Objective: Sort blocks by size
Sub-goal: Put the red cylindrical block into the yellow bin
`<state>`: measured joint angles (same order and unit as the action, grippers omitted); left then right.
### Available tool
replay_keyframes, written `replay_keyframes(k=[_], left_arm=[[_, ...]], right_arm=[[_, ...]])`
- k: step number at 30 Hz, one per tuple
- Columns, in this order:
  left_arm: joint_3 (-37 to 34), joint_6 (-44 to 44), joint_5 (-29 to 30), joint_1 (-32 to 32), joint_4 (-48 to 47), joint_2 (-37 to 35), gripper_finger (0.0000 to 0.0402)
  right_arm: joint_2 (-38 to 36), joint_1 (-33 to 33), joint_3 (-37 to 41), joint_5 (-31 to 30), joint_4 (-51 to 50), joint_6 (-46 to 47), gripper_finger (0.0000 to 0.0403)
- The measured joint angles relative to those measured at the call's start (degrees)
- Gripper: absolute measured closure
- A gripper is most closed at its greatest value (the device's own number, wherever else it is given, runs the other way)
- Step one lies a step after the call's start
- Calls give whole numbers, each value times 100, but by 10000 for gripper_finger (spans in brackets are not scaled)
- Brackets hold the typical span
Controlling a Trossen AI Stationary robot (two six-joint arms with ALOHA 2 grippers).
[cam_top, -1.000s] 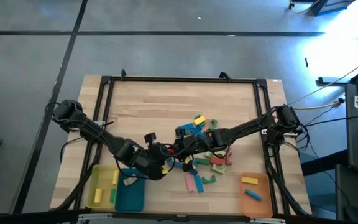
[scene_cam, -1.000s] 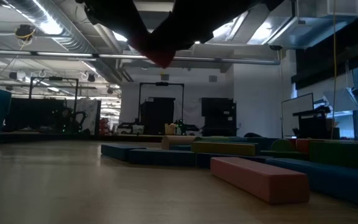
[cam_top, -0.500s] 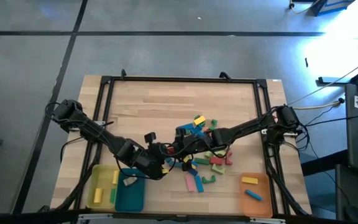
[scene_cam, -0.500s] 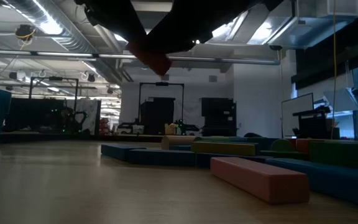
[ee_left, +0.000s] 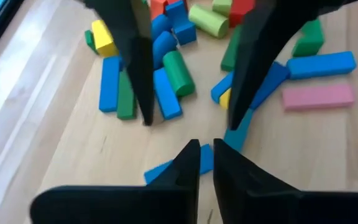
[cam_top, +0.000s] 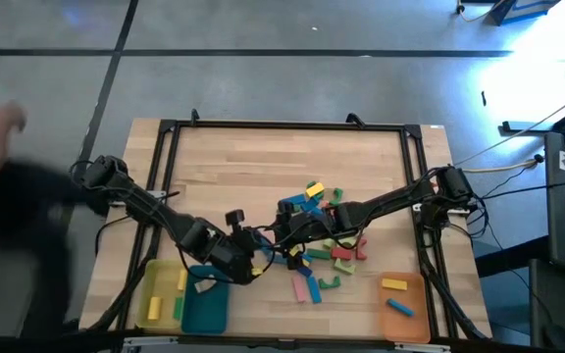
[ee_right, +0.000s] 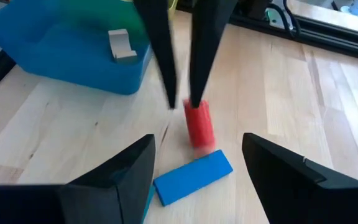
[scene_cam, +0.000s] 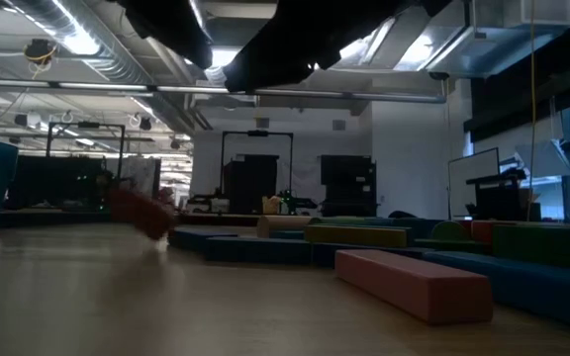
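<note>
Item: left gripper (cam_top: pixel 259 263), jaws shut, tips touching, nothing visibly held; it hangs above the tabletop (cam_top: pixel 263 167) left of the block pile (cam_top: pixel 317 235). Right gripper (cam_top: pixel 275 238), jaws spread wide, empty, faces it closely. Between them: a red block (ee_right: pixel 197 124), blurred, well below the left tips, seemingly loose; beside it a blue bar (ee_right: pixel 193 177) lying flat, long axis slantwise across the right gripper's span. Both arms about equally near. Teal tray (cam_top: pixel 204 304) near-left. Whether the red block rests or falls: unclear. A blurred person (cam_top: pixel 3 186) crosses the left edge.

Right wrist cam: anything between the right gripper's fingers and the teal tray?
Yes: a blue block, a falling red block, then bare wood before the teal tray.
</note>
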<state>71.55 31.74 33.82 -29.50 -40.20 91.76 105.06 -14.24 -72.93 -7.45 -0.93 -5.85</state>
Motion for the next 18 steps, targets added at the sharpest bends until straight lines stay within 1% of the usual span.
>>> replay_keyframes(k=[3,5,11,13,16,18], left_arm=[[0,113,-4,38,-203,6,380],[0,248,-27,63,-408,9,369],[0,985,-67,249,-1223,9,301],[0,1185,-378,345,-1512,9,278],[0,1553,-1296,511,-2079,9,254],[0,1808,-1889,615,-2407,9,245]], right_arm=[[0,2,0,-1,-126,0,159],[0,1,0,-1,-240,0,159],[0,2,0,-1,-423,0,160],[0,1,0,-1,-477,-2,160],[0,0,0,-1,-633,0,160],[0,0,0,-1,-748,0,160]])
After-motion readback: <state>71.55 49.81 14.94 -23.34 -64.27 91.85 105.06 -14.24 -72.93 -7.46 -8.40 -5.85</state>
